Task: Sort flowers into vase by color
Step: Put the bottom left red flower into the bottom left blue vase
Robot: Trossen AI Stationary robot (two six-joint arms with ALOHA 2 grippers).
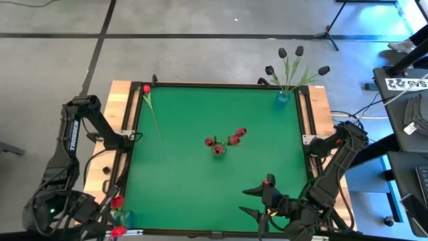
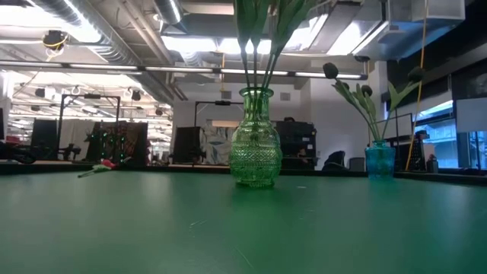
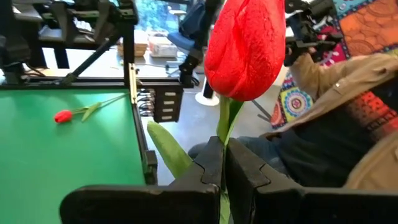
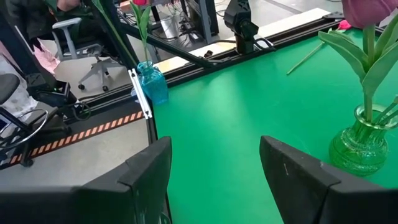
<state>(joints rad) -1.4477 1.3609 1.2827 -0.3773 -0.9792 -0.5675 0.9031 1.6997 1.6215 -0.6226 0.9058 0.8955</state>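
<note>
While one red tulip (image 1: 146, 89) lies loose at the counter's (image 1: 180, 181) far left corner, its stem running toward the middle, the left tool (image 3: 222, 180) is clenched on another red tulip's (image 3: 245, 46) stem.
Left arm is nearer the loose flower; the right tool (image 4: 214, 165), released and empty, hangs over the near right edge. I count four pink-red heads in the green vase (image 2: 256, 144), four black in the blue vase (image 1: 283, 98), and two red near the left tool.
</note>
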